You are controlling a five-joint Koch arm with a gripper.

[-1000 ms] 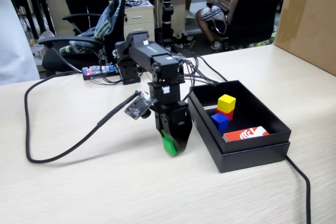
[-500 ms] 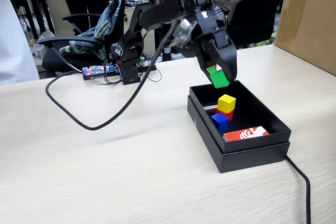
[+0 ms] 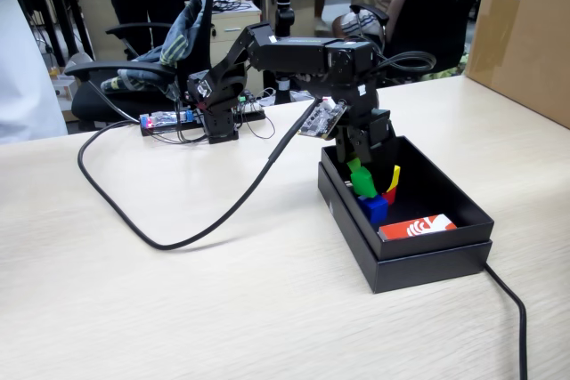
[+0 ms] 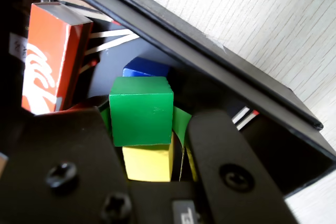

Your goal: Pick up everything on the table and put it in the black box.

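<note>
green cube held over the stack inside the black box

the green cube (image 4: 140, 110) sits between the two dark jaws of the gripper (image 3: 365, 181), low inside the black box (image 3: 426, 254), toward its far left corner in the fixed view. in the wrist view the jaws flank the cube with green pads showing on either side, so the gripper is clamped on it. whether the cube rests on what lies under it or hangs just above cannot be told.

directly below the green cube in the wrist view is the yellow cube (image 4: 148, 163), touching or nearly touching it. the blue cube (image 4: 145, 68) shows past the green one's other side. in the fixed view the blue cube (image 3: 375, 209) lies on the box floor just under the gripper, a sliver of yellow (image 3: 393, 178) and a bit of the red cube (image 3: 389, 194) showing beside it, all bunched together near the box's left wall.

a red-and-white card (image 3: 417, 226) lies against the near end wall of the box, apart from the cubes; the wrist view shows it lying flat.

the box sits on the pale wood-grain table (image 3: 178, 309), toward its right half. the arm reaches from its base near the table's far edge and bends down into the box. a black cable (image 3: 191, 236) loops across the table left of the box. a brown carton (image 3: 521, 33) stands at the far right corner.
</note>
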